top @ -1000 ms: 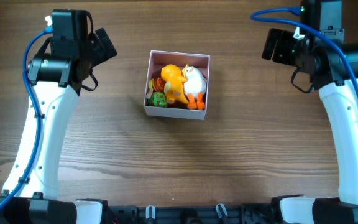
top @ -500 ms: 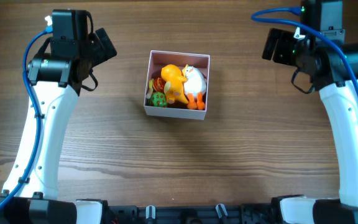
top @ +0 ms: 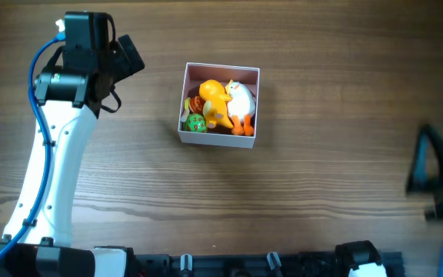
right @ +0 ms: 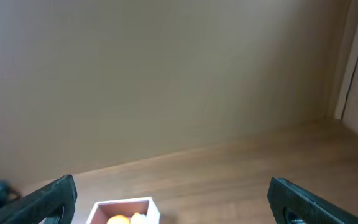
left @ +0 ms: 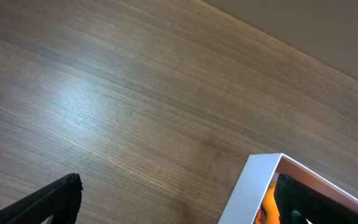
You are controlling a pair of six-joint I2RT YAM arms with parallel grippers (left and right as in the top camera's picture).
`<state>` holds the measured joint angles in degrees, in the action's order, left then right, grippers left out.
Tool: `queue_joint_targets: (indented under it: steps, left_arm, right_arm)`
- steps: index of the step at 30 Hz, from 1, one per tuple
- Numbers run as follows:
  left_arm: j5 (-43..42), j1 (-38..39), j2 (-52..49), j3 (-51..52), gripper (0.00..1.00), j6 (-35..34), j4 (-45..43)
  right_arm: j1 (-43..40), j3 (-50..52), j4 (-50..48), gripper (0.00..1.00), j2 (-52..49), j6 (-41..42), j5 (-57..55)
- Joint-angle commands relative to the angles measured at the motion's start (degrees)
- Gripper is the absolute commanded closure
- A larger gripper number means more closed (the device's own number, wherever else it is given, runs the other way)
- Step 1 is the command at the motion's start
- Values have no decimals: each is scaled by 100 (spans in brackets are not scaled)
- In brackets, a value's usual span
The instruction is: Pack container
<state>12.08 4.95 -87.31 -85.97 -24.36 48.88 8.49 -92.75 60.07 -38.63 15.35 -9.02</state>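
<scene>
Swung back from the far right corner of the desk (top: 321,200), the right end effector (right: 171,186) is now a blur at the near right edge, spread wide and seemingly tilted upward. The container (top: 215,139), holding toys (top: 215,100), sits mid-desk, well apart from it. The left end effector (left: 176,186), also spread, hovers near the container's far-left corner.

Open tabletop (top: 229,200) all round container (top: 215,138), toys (top: 225,101) crowding inside.
</scene>
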Motion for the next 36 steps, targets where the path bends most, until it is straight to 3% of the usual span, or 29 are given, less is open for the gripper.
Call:
queue_joint_targets:
  steps: [1, 11, 17, 25, 31, 36]
  left_arm:
    - [-70, -31, -2, -31, 0, -55, -17]
    - [-70, -31, -2, -31, 0, -55, -17]
    - [-70, -31, -2, -31, 0, -55, -17]
    - [-70, -31, -2, -31, 0, -55, -17]
    - [-70, -31, -2, -31, 0, -52, -17]
    - [-70, -31, -2, -31, 0, -55, -17]
  right_arm:
    - [35, 966, -13, 0, 1191, -13, 247]
    - [33, 4015, -850, 0, 3412, 339, 245]
    - [26, 5095, -1906, 0, 3622, 343, 177]
    - [-179, 6769, -4476, 0, 3635, -240, 304]
    - [-238, 7613, -5300, 0, 3635, -1032, 1189]
    - [-260, 8174, -5748, 0, 3646, -1279, 1252]
